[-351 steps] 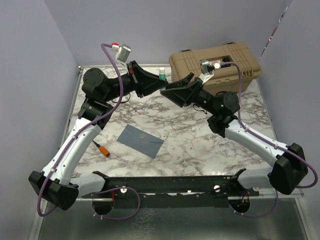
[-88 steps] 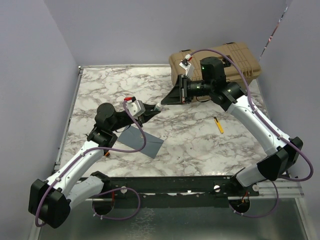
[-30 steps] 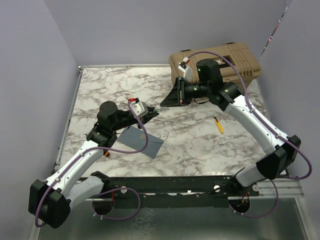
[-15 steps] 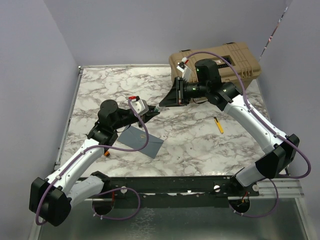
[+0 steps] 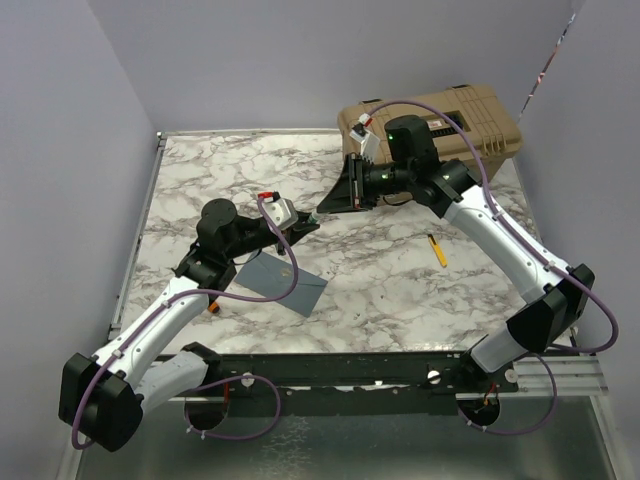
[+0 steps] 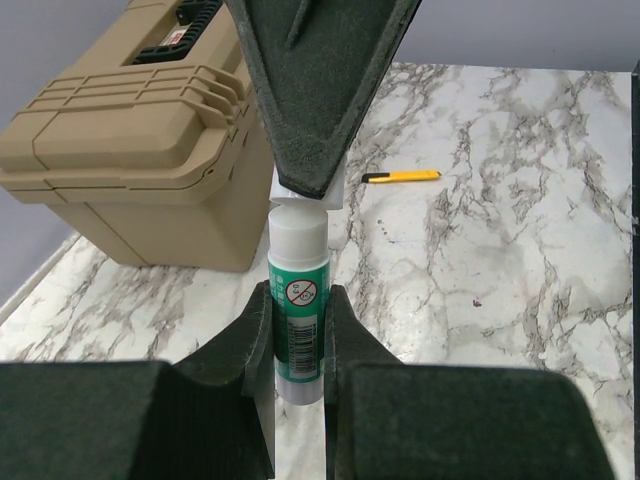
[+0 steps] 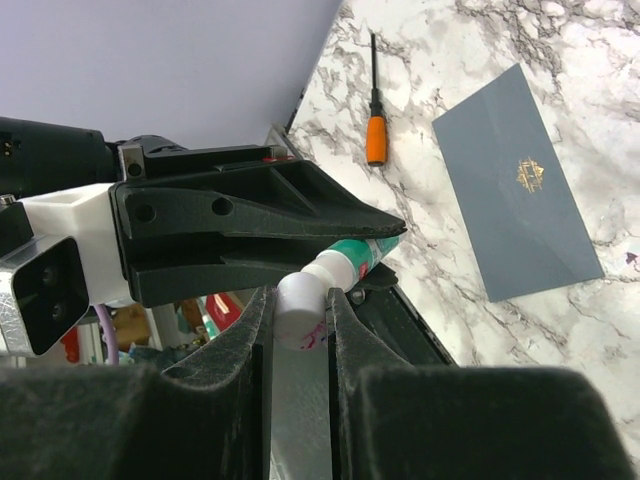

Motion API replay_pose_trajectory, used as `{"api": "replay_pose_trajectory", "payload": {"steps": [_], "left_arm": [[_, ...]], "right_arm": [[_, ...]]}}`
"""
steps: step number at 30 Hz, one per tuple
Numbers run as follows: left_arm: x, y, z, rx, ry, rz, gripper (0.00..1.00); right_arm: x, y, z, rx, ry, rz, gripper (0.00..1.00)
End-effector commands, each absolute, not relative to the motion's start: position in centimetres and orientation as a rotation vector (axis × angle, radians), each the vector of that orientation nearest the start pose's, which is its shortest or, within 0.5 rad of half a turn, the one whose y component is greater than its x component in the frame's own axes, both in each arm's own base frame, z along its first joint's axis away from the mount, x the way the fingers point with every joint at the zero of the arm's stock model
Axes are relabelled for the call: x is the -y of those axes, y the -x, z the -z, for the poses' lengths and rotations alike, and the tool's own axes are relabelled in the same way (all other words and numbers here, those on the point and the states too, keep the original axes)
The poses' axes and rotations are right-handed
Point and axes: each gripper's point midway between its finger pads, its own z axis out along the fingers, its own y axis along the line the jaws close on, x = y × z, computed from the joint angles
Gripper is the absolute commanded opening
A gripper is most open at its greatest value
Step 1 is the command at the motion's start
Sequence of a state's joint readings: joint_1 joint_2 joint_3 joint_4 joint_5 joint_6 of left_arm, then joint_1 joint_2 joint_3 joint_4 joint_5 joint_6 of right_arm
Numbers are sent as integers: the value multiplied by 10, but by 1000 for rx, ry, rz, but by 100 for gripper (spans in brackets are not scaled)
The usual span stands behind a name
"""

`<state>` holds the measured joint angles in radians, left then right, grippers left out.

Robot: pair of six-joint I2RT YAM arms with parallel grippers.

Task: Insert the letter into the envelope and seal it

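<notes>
We see left gripper (image 6: 298, 332) clenched on glue stick (image 6: 298, 245) body, just left of centre in top view. Right gripper (image 7: 297, 296) grasps its white cap (image 7: 299, 322), reaching in from upper right. Envelope (image 5: 303, 288) lies flat on table (image 5: 400, 290), lower left of centre, just below left wrist, touched by neither gripper. Tan case (image 5: 490, 120) upper right. Yellow knife (image 5: 438, 250) right of centre.

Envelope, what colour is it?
The envelope is slate blue-grey with a gold mark; right wrist view.
</notes>
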<state>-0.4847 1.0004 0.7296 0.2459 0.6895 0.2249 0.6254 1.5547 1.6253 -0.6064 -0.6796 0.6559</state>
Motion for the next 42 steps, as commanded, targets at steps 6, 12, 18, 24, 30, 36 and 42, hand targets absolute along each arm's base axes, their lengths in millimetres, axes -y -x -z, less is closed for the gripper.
{"api": "replay_pose_trajectory", "payload": {"steps": [6,12,18,24,30,36,42], "left_arm": [[255,-255,-297,-1206,-1062,719,0],[252,-254,-293,-1218,-1057,707,0],[252,-253,-294,-1216,-1056,709,0],[252,-254,-296,-1215,-1055,710,0],[254,-253,-298,-1210,-1058,721,0],[255,-253,-300,-1206,-1060,726,0],[256,-253,-300,-1203,-1062,732,0]], "right_arm": [[-345,-250,-344,-2252,448,-1378,0],[-336,-254,-354,-2228,390,-1316,0],[-329,-256,-345,-2270,361,-1250,0],[-330,-253,-337,-2305,383,-1255,0],[-337,-251,-334,-2307,411,-1304,0],[-342,-251,-328,-2319,422,-1323,0],[-343,-250,-323,-2328,422,-1326,0]]}}
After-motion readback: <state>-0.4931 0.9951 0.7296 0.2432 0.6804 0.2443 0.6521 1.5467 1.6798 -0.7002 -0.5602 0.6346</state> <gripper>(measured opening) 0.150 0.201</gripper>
